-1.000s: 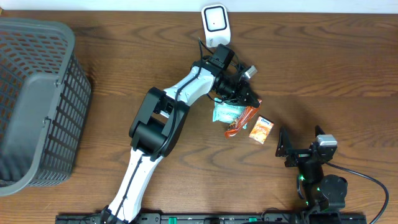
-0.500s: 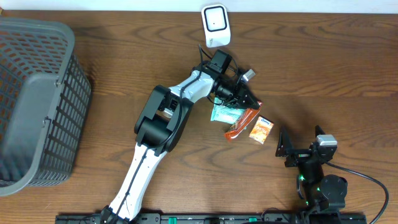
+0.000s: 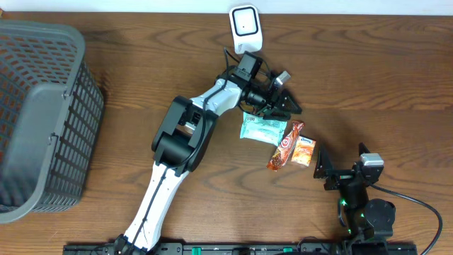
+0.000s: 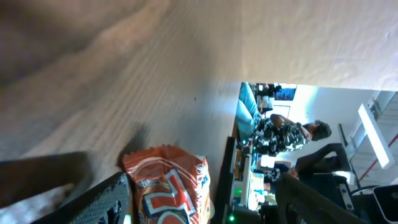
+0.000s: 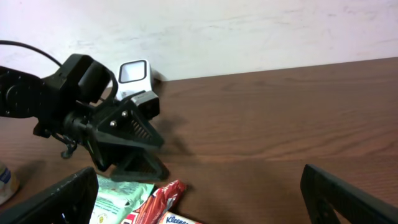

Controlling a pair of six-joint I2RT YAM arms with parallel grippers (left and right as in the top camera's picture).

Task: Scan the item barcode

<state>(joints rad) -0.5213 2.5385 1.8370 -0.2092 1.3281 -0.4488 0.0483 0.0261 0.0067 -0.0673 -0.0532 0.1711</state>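
The white barcode scanner [image 3: 245, 27] stands at the table's back edge, also visible from the right wrist [image 5: 134, 74]. My left gripper [image 3: 289, 105] hangs open just in front of it, holding nothing. Below its fingers lie three items: a green-white packet [image 3: 263, 129], a red-orange snack bar [image 3: 286, 144] and an orange Kleenex pack [image 3: 304, 151]. In the left wrist view the bar's wrapper [image 4: 168, 190] shows between the spread fingers [image 4: 93, 202]. My right gripper [image 3: 324, 170] rests open near the front right, a little right of the Kleenex pack.
A large dark mesh basket [image 3: 42, 113] fills the far left of the wooden table [image 3: 368, 71]. The left arm's white links [image 3: 177, 134] stretch diagonally from the front edge to the scanner area.
The left gripper went from shut to open and stayed in nearly the same place. The snack bar now lies flat, further right and forward; the Kleenex pack shifted slightly right.
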